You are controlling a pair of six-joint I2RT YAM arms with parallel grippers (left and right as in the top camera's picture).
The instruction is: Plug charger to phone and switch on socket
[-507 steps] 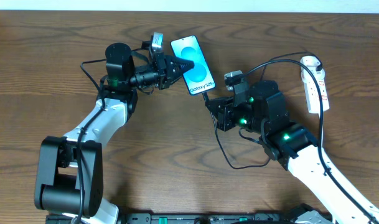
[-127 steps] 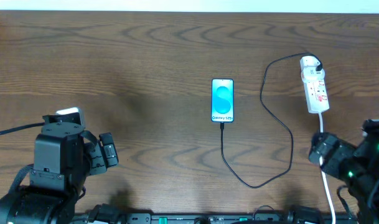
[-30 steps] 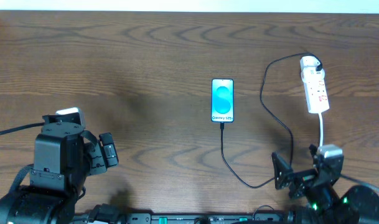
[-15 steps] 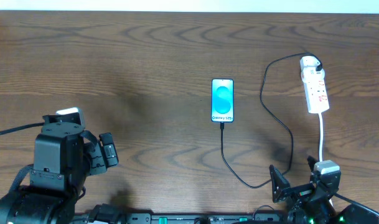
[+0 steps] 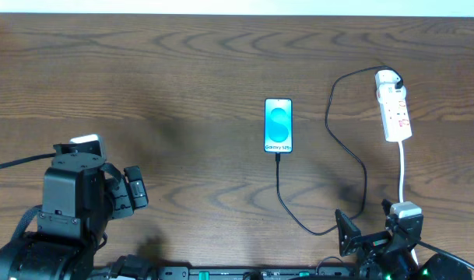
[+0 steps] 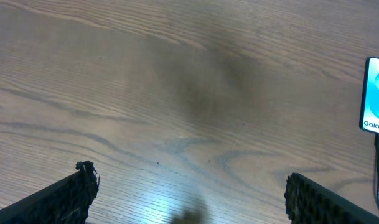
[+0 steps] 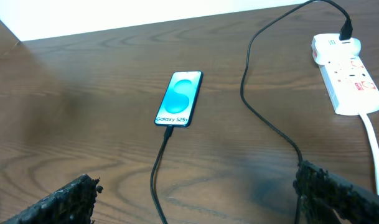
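Dark wood table (image 5: 182,70), white wall (image 7: 145,12) beyond. Left gripper (image 6: 189,185), right gripper (image 7: 195,190) raised at near edge, jaws apart; phone (image 7: 180,99) ahead.

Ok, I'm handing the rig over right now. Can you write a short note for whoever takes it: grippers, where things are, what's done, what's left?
Left gripper: open, empty, at the near left of the table.
Right gripper: open, empty, at the near right.
Phone: flat mid-table, screen lit.
Charger: tip in the phone's near end; the cable loops right to the far end of the socket.
Done: charger looks plugged into the phone.
Left: whether the socket is switched on cannot be read here; check, and switch it on if off.
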